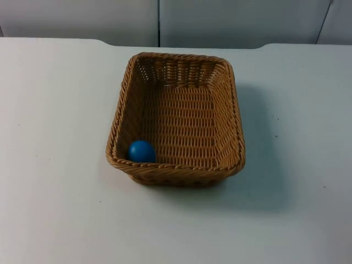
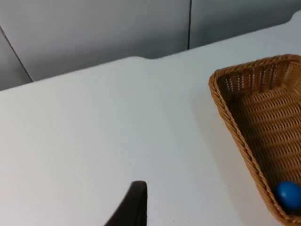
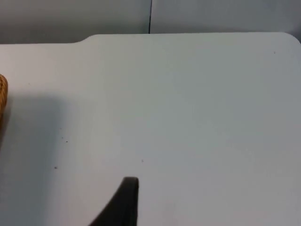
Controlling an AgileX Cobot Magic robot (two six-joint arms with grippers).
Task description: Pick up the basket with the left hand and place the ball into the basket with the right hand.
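The left gripper [image 2: 135, 203] hangs over bare white table top [image 1: 55, 192], well apart from the basket and off to its left side; whether it is open or closed I cannot tell, and it has hold of nothing. The right gripper [image 3: 123, 202] hangs over bare table on the basket's other side, with nothing in it, and its opening cannot be told either.

Between them stands the rectangular brown woven wicker basket [image 1: 124, 110], flat on the table, near the grey partition wall [image 1: 82, 16]. The small blue ball [image 1: 141, 151] already lies inside it, in the near left corner, touching the walls there.

So the ball's part looks done, and what seems left is for the left arm to take the basket. To do that well, I would take the rim of the left long wall near its middle, clear of the ball's corner, seat the jaws deep over the weave, and lift level so the ball does not roll
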